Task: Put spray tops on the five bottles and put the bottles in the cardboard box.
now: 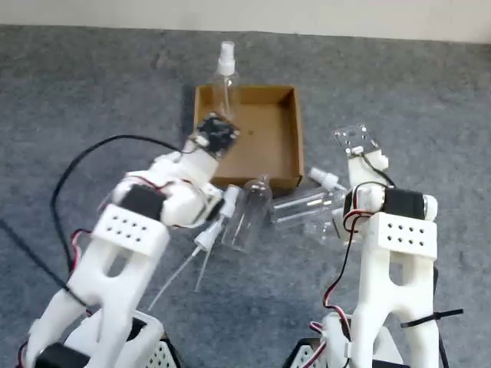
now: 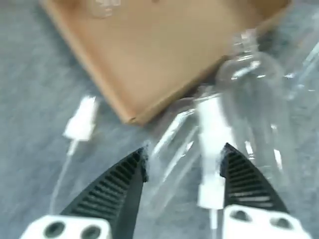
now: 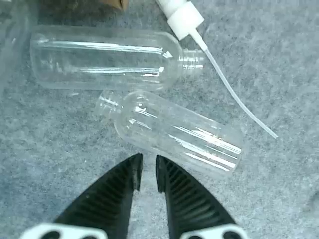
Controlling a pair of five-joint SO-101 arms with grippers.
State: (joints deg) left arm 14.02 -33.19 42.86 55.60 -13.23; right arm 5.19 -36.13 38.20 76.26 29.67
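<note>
The cardboard box (image 1: 265, 157) sits at the middle back, with a capped clear bottle (image 1: 225, 80) upright in its far left corner. In front of the box lie several uncapped clear bottles (image 1: 249, 213) (image 1: 305, 207). My left gripper (image 2: 184, 169) is open low over one lying bottle (image 2: 172, 149), and a white spray top (image 2: 212, 149) lies between its fingers. Another spray top (image 2: 79, 123) lies on the carpet beside it. My right gripper (image 3: 147, 172) is shut and empty, just short of two lying bottles (image 3: 104, 57) (image 3: 174, 132). A spray top with a long tube (image 3: 184, 17) lies by them.
Everything rests on grey carpet (image 1: 92, 92). A black cable (image 1: 84, 161) loops over the carpet left of the left arm. Open carpet lies on both sides of the box and behind it.
</note>
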